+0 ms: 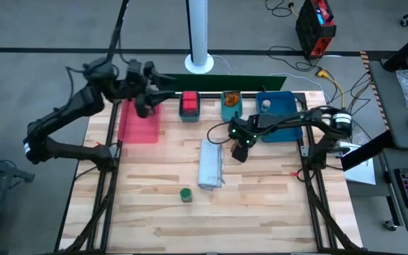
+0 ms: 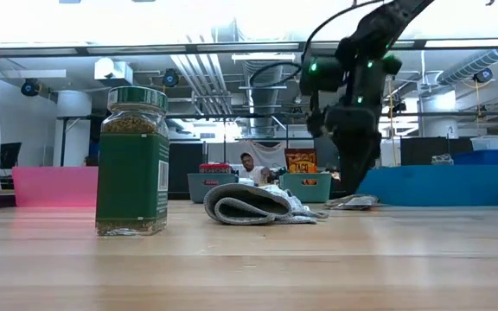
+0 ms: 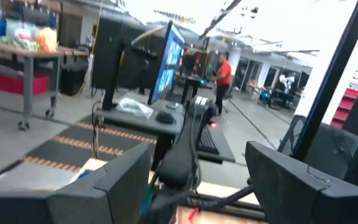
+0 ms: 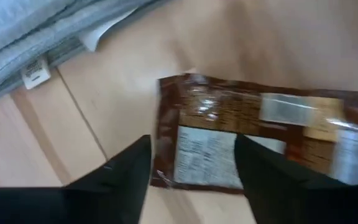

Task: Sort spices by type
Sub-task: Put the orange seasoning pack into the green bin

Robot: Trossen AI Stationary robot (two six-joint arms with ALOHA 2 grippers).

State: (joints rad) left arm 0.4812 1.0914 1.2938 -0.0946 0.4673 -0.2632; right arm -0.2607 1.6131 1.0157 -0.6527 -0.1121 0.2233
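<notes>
A flat brown packet (image 4: 253, 137) lies on the wooden table beside the grey folded bundle (image 1: 210, 164). My right gripper (image 4: 191, 171) points down over the packet's near end, open, with a finger on either side; in the high view the gripper (image 1: 241, 150) hides the packet. A green-lidded jar (image 1: 185, 194) stands upright toward the table's near edge, large in the low view (image 2: 133, 161). My left gripper (image 1: 144, 106) hangs open over the pink tray (image 1: 139, 126), held about level, with nothing between its fingers (image 3: 123, 180).
Along the far edge stand a teal bin with red boxes (image 1: 189, 105), a teal bin with orange packets (image 1: 231, 105) and a blue tray (image 1: 282, 120) holding a pale-lidded jar (image 1: 265, 106). Bare wood lies at the near left and near right of the table.
</notes>
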